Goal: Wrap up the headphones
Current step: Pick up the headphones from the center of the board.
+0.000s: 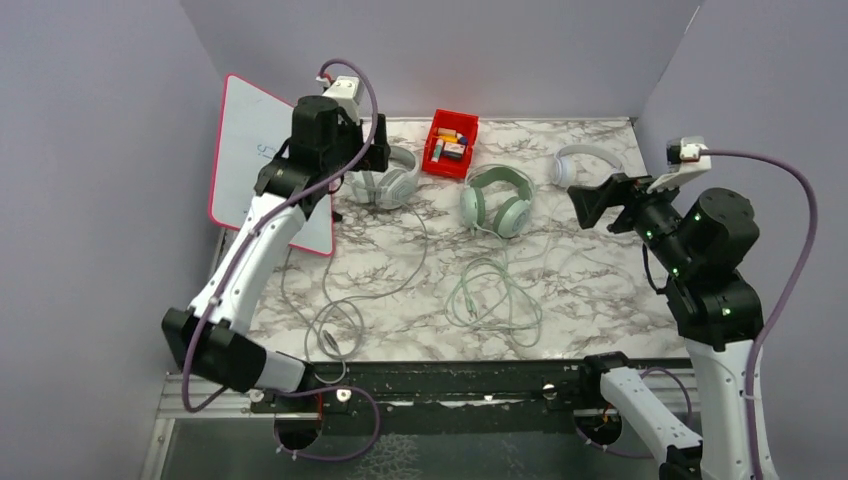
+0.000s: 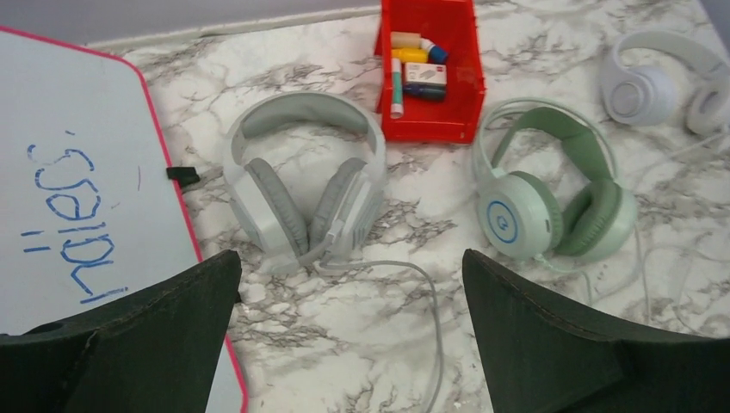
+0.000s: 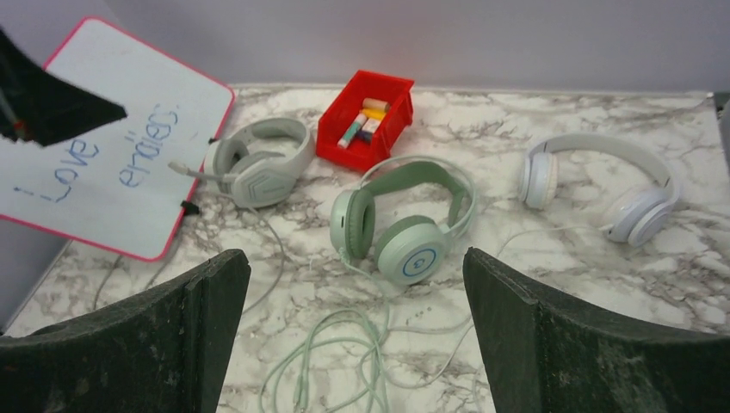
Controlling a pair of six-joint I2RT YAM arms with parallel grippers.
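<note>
Grey-white or mint-green first? Held left gripper (image 2: 351, 258) and right gripper (image 3: 355, 254) high, agape, empty, likely surveying headphones (image 1: 497, 200) with cables (image 1: 495, 297) sprawled unwrapped.

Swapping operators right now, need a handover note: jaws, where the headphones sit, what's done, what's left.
Left gripper: jaws open, empty, above the grey-white headset.
Right gripper: jaws open, empty, raised over the right side of the table.
Headsets: grey-white one at far left by the whiteboard, mint-green headset in the centre, white headset at far right, all lying on the table.
Done: nothing wrapped. The grey cable and green cable lie loose toward the near edge.
Left: wrap the cables, probably starting with the grey-white one.
</note>
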